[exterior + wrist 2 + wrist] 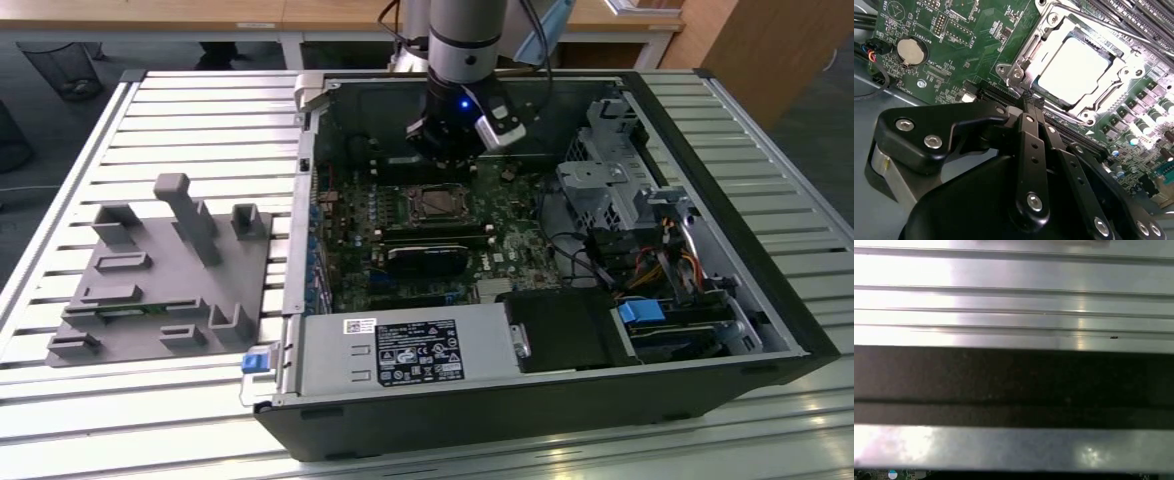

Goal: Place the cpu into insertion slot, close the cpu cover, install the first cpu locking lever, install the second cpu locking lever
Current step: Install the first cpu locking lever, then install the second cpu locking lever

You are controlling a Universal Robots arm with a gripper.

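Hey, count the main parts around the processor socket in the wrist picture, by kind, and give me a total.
cpu: 1
cpu cover: 1
coin cell battery: 1
hand: 1
Total: 4

This looks like a robotics lab or test workshop; an opened computer case lies on a ribbed aluminium table; a grey fixture block sits at the exterior view's left; wooden desks stand far behind.
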